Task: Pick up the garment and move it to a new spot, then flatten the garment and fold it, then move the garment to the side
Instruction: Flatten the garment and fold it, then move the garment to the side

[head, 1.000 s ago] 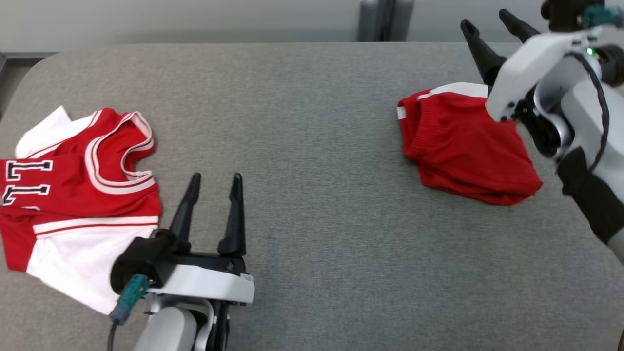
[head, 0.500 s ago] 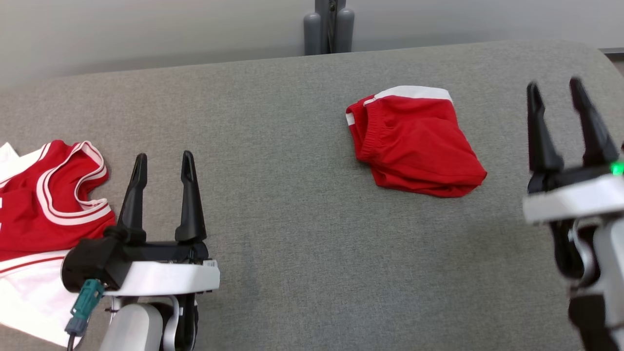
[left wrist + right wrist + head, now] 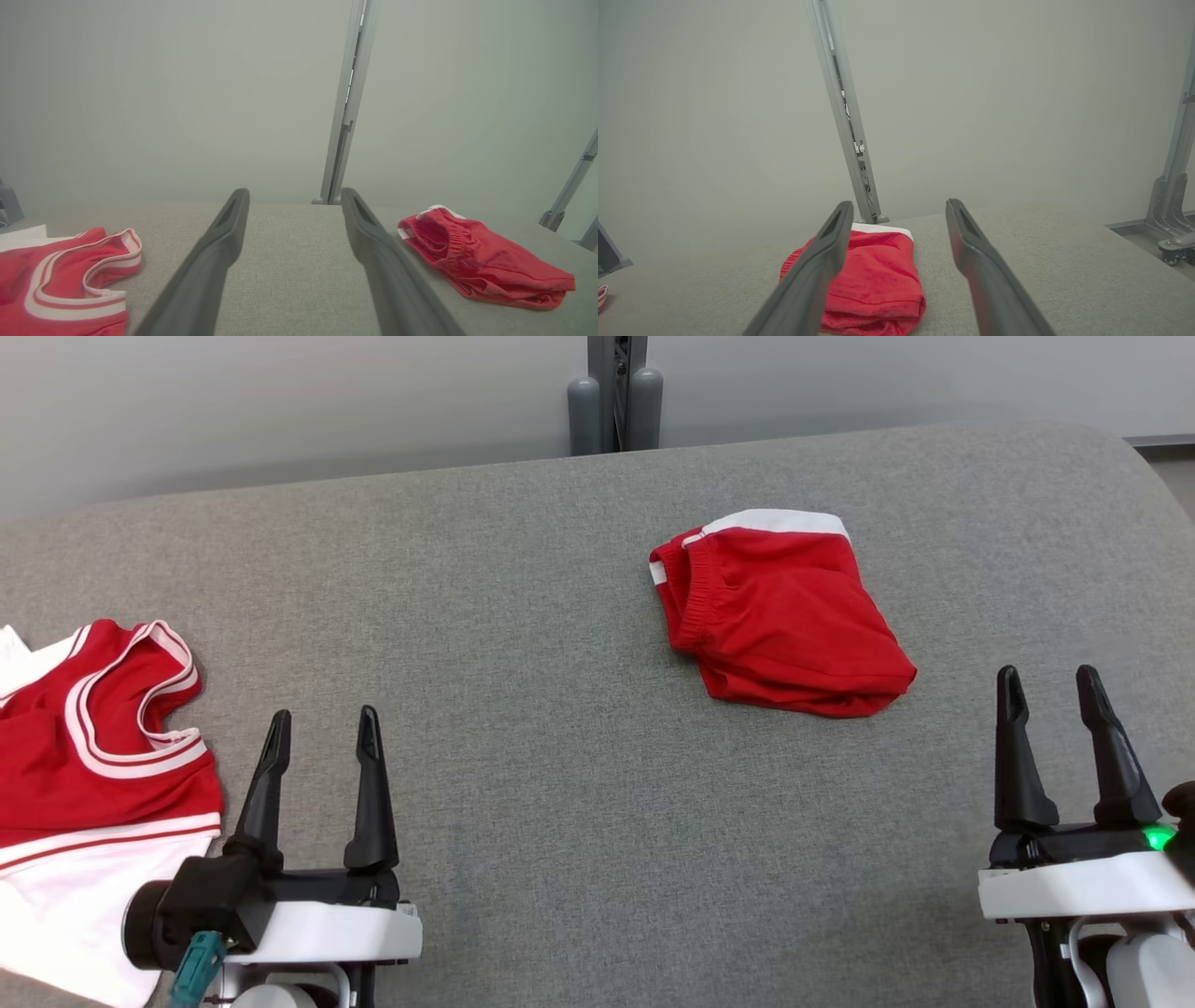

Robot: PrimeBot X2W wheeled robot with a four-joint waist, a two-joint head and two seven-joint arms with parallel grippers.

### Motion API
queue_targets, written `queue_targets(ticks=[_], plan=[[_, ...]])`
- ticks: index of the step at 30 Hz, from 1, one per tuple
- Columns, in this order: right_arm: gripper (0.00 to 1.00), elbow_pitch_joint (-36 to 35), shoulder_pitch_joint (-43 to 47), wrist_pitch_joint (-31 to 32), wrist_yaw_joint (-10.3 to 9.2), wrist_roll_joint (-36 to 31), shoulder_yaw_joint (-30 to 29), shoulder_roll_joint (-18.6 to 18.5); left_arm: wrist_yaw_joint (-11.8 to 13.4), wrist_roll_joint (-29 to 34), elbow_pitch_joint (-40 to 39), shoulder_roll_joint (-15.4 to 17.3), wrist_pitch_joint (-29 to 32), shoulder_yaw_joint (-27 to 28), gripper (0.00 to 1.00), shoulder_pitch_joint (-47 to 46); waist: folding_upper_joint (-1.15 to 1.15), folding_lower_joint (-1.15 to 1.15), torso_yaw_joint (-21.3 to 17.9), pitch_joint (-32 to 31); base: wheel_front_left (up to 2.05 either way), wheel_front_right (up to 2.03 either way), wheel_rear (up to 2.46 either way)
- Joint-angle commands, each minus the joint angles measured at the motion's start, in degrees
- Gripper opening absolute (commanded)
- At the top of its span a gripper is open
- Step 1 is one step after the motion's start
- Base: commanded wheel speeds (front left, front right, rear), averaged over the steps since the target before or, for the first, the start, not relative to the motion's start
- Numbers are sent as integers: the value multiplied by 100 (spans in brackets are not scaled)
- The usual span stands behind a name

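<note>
The garment [image 3: 84, 775], a red jersey with white side panels and red-and-white striped trim, lies crumpled at the left edge of the grey table [image 3: 560, 803], partly cut off by the frame. In the left wrist view the garment [image 3: 60, 289] sits at the lower left. My left gripper [image 3: 324, 715] stands open and empty just right of it, not touching, and my left gripper [image 3: 294, 192] has only bare table between its fingers. My right gripper [image 3: 1047, 672] is open and empty at the near right. In its wrist view my right gripper [image 3: 899, 203] points at the far wall.
Folded red shorts [image 3: 784, 616] with a white band and a gathered waistband lie right of centre; the shorts [image 3: 873, 280] sit ahead of my right fingers, and the shorts [image 3: 481, 261] are at the right. A grey post [image 3: 611, 392] stands behind the table's far edge.
The camera has shifted, so the whole picture moved. My right arm came down from above the shorts to the near right. Both grippers stay open.
</note>
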Motion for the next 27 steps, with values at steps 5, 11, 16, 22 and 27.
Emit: queue_targets(ticks=[5, 11, 16, 22, 27], plan=[[100, 60, 102, -19, 3, -89, 53, 23, 124, 138, 4, 23, -13, 14, 100, 114, 0, 0, 53, -33, 0, 0, 0], [100, 138, 81, -18, 4, -135, 154, 7, 313, 185, 70, 24, -13, 36, 100, 187, 0, 0, 111, -68, 0, 0, 0], [100, 223, 53, -19, 3, -16, 251, -14, 576, -76, 73, 25, -13, 180, 100, 326, 0, 0, 145, -99, 0, 0, 0], [100, 298, 8, -20, 3, 117, 243, -64, 519, 94, 128, 22, -13, 129, 100, 413, 0, 0, 240, -105, 0, 0, 0], [100, 492, -122, -20, 3, 269, 243, -139, 494, 110, 152, 24, -13, 31, 100, 342, 0, 0, 323, -51, 0, 0, 0]])
